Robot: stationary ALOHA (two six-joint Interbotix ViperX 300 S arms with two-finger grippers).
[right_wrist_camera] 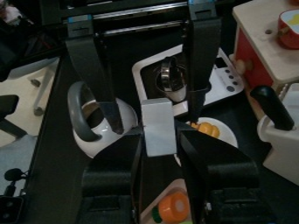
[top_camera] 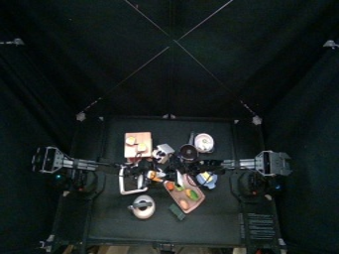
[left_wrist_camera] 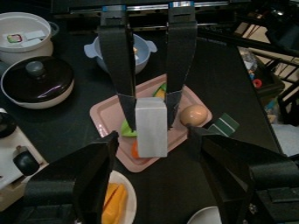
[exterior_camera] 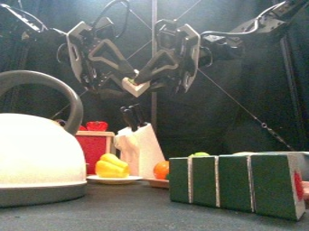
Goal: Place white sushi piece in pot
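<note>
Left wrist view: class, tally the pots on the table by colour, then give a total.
White pot: 1
Black pot: 1
Pale blue pot: 1
Total: 3

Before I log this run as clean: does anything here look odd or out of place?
One thing stands out: the white sushi piece is off the table, held in the air by the right gripper. The left gripper is wide open around it and the right gripper is part shut on it, mid-handover above the pink tray. Nothing looks spilled or damaged.
</note>
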